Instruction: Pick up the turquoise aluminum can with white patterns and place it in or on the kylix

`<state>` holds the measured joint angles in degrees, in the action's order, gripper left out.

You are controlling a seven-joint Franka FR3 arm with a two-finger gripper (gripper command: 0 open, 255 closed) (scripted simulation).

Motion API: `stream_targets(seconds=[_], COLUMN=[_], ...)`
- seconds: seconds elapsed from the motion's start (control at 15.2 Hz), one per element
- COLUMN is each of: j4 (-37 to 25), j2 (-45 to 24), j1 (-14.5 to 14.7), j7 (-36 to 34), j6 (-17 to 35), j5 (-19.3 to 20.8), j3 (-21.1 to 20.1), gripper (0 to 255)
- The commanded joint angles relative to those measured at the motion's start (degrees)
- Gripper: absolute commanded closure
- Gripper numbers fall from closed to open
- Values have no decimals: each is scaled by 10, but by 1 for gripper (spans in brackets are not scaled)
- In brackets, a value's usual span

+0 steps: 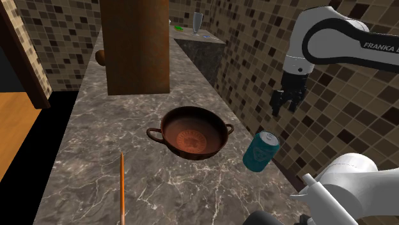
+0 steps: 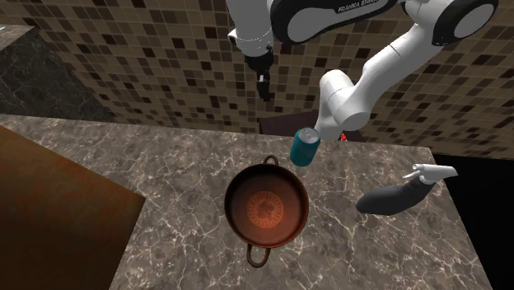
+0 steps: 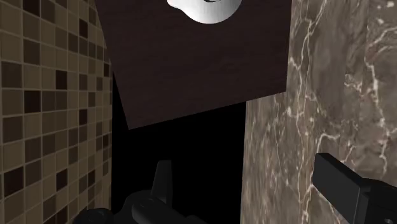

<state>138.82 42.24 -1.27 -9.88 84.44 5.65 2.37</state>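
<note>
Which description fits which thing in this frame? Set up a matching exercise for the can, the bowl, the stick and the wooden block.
Things:
1. can
2. bowl
3. stick
4. wooden block

Descriptions:
A. thin, orange, lying flat on the counter
B. turquoise, close to the tiled wall
C. tall, brown, beyond the bowl in the shoulder view
D. reddish-brown, two handles, nothing inside

Pairs: 1-B; 2-D; 3-A; 4-C
</note>
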Motion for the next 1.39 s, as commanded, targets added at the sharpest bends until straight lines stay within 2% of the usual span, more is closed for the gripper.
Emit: stream_targets(seconds=[0.0,0.53,1.06,1.19,1.32], j4=[0,16,-4,-14,-5], j2=[0,75,110,113,116], j1=[0,50,96,105,106], j7=[0,-87,-179,-201,-202], j6=[0,-7,3,8,15], j5=[0,-95,-185,-205,-207], j3=[0,-89,-186,-211,-213], gripper=[0,0,0,0,0])
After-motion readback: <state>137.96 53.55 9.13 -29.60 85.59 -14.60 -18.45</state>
